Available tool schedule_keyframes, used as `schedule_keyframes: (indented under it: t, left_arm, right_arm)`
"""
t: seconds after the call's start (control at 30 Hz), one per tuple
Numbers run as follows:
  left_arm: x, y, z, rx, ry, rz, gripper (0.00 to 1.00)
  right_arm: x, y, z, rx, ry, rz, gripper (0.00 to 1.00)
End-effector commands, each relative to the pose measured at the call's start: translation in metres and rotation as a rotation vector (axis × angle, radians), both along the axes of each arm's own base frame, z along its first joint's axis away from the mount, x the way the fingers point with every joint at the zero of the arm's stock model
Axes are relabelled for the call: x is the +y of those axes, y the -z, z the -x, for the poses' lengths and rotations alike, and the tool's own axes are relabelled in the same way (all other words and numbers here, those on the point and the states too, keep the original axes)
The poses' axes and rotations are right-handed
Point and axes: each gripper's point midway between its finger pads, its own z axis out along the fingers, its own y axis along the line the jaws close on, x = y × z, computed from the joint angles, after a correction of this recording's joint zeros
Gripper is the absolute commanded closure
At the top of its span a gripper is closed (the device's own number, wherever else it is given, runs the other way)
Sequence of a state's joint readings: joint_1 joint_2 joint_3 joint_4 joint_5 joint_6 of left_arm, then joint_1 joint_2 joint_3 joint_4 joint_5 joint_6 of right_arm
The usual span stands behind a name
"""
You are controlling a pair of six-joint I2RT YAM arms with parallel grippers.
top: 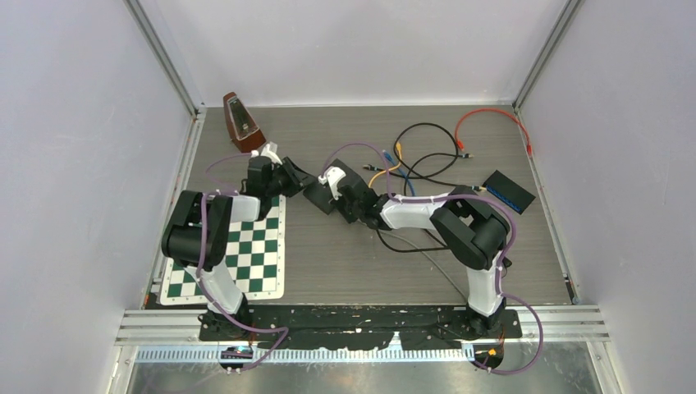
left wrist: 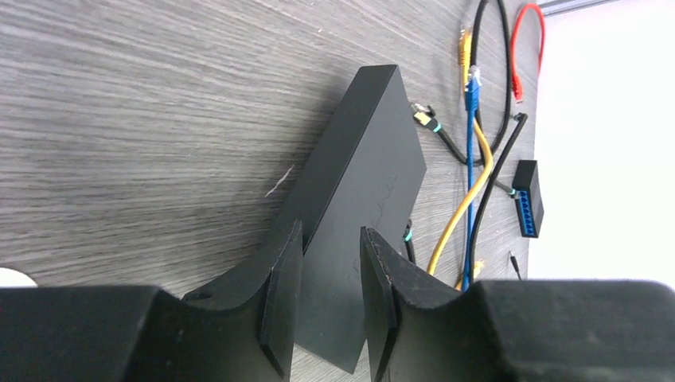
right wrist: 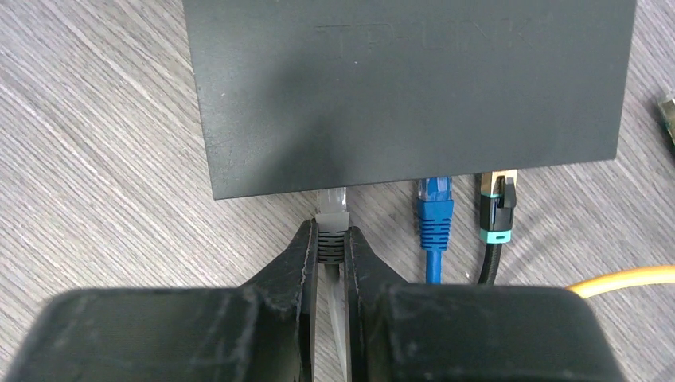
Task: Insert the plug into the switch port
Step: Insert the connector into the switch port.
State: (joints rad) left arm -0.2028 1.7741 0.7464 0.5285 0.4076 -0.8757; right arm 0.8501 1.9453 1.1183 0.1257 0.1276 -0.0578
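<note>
Item: grey plug (right wrist: 332, 227), pinched tight in right claw (right wrist: 331, 247). Its tip is at the switch (right wrist: 410, 87) port face, beside the seated blue plug (right wrist: 435, 211). Bracing: left claw (left wrist: 330, 270) clamps the switch's end on the desk (left wrist: 119, 119). Step: insertion. Next: a straight push, judged until it latches.

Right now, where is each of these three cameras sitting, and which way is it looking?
Top: fixed high behind the robot, looking down on the table; the left arm and right arm show whole, bases at the bottom.
Left wrist: on the left arm, looking low across the tabletop; its own fingers straddle the black switch.
Right wrist: on the right arm, looking down; its fingers pinch the grey plug at the switch's edge.
Shared: both wrist views show that same switch, from opposite sides.
</note>
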Motion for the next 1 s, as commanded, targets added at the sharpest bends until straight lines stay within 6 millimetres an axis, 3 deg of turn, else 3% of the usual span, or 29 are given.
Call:
schedule_keyframes:
  t: [0.0, 0.17, 0.27, 0.5, 0.83, 0.97]
  left_arm:
    - [-0.097, 0.001, 0.168, 0.438, 0.579, 0.275, 0.69]
    - [-0.095, 0.007, 0.170, 0.461, 0.575, 0.257, 0.70]
    - [-0.089, 0.009, 0.161, 0.446, 0.581, 0.175, 0.70]
    - [-0.047, 0.005, 0.107, 0.410, 0.453, 0.029, 0.68]
    - [-0.006, -0.004, 0.052, 0.401, 0.343, 0.019, 0.65]
    - [0.006, -0.015, 0.032, 0.385, 0.323, 0.005, 0.60]
  right_arm:
    - [0.093, -0.162, -0.051, -0.473, -0.165, -0.487, 0.95]
    - [0.093, -0.163, -0.058, -0.487, -0.146, -0.481, 0.95]
    - [0.088, -0.158, -0.059, -0.482, -0.121, -0.472, 0.95]
    - [0.067, -0.133, -0.056, -0.440, -0.069, -0.402, 0.95]
    - [0.078, -0.117, -0.064, -0.337, -0.089, -0.316, 0.91]
    - [0.082, -0.113, -0.070, -0.306, -0.114, -0.299, 0.84]
